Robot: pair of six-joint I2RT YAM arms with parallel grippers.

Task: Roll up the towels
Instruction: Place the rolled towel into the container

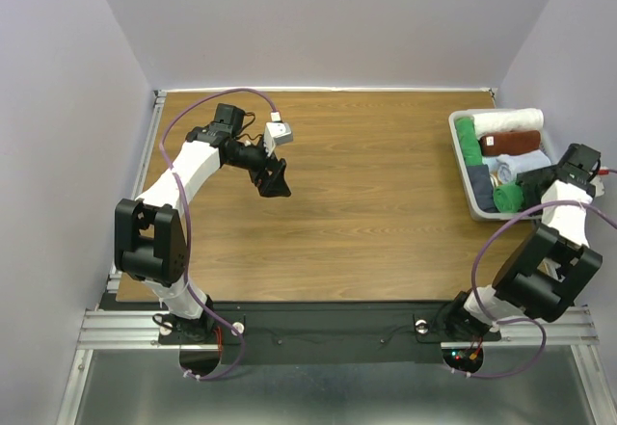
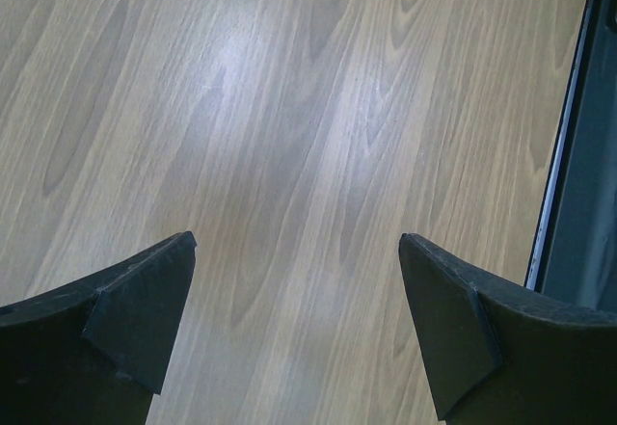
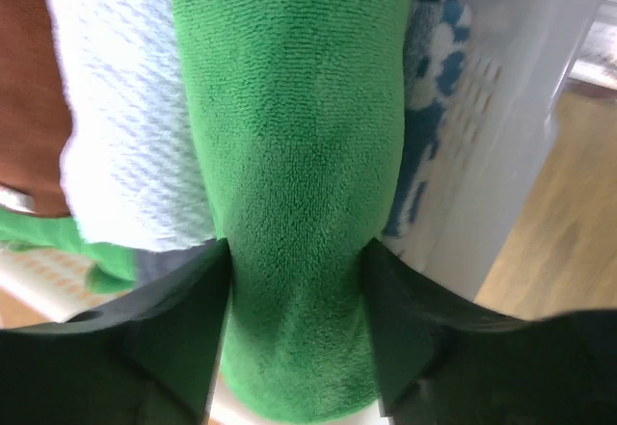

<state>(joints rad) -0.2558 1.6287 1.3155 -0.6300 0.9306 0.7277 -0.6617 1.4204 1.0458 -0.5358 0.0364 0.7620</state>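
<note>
**Q:** What is seen at the left?

**A:** The left claw [image 1: 273, 179] is held above the brown wood-grain desk [image 1: 386, 203]. Its jaws are spread wide and nothing is held between them.

**Q:** And at the right?

**A:** The right claw [image 3: 297, 252] is lowered into a grey plastic bin [image 3: 521, 107] at the desk's right edge. In the wrist view, a brown rolled towel [image 3: 29, 78] is seen first. Beside it lies the pale bluish-white waffle-weave towel [image 3: 135, 107], then the bright green rolled terry towel [image 3: 289, 155], then a blue-and-white patterned cloth [image 3: 434, 59]. The green towel is flanked and touched by both fingers. Whether it is gripped cannot be told.
</note>
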